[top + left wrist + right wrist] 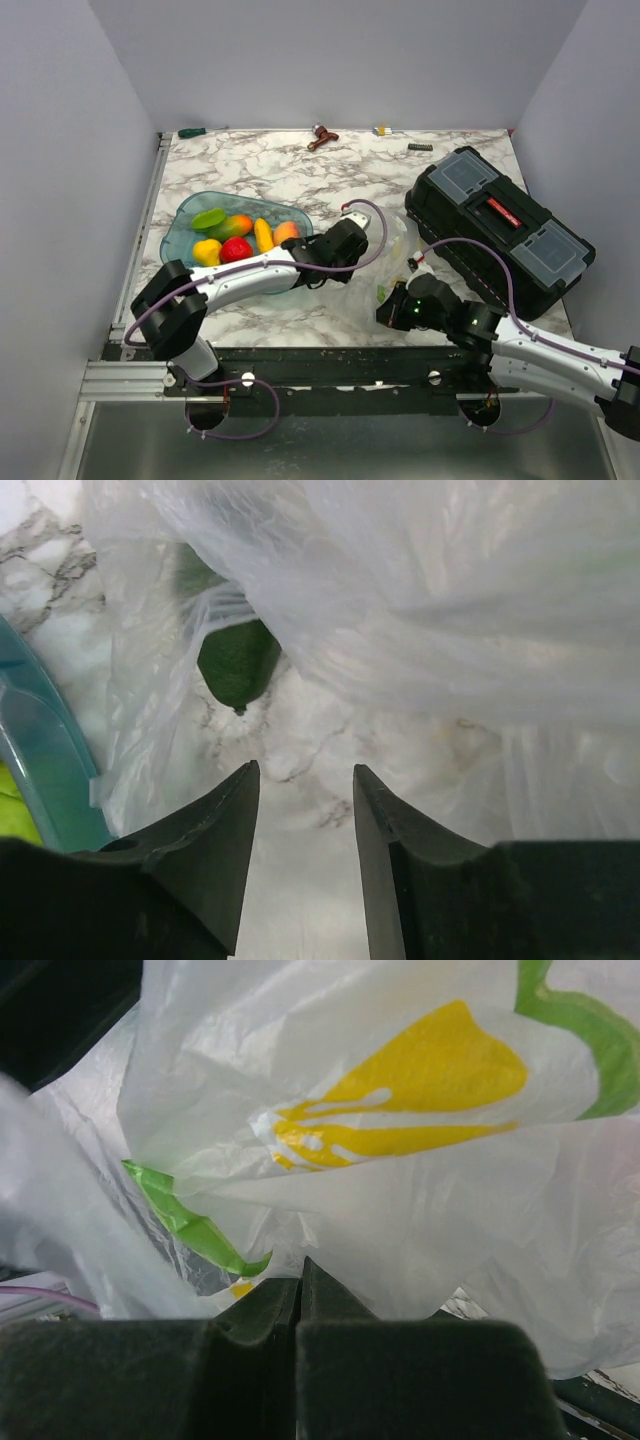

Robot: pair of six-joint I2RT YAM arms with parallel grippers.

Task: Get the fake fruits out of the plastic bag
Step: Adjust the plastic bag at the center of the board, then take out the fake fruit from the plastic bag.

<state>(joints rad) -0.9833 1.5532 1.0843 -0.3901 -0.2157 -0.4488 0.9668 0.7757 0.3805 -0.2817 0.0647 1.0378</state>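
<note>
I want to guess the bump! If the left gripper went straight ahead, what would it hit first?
Probably the plastic bag, crumpled just ahead of the open left gripper; the dark green fake fruit sits slightly left. Depth is unclear.

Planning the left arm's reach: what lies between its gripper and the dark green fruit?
Left wrist view: clear plastic bag film and marble tabletop between the left gripper and green fruit.

Two robot arms. The left arm [240, 277] has white shells between black joint housings, with a purple cable [150, 305] looping along it. The right arm [545, 352] matches, and small green lights [414, 308] glow on its black wrist housing. The left pincer [305, 772] has two matte black, wedge-shaped fingers. The right pincer [301, 1263] seems dark greenish-black, though the close view is dim.
</note>
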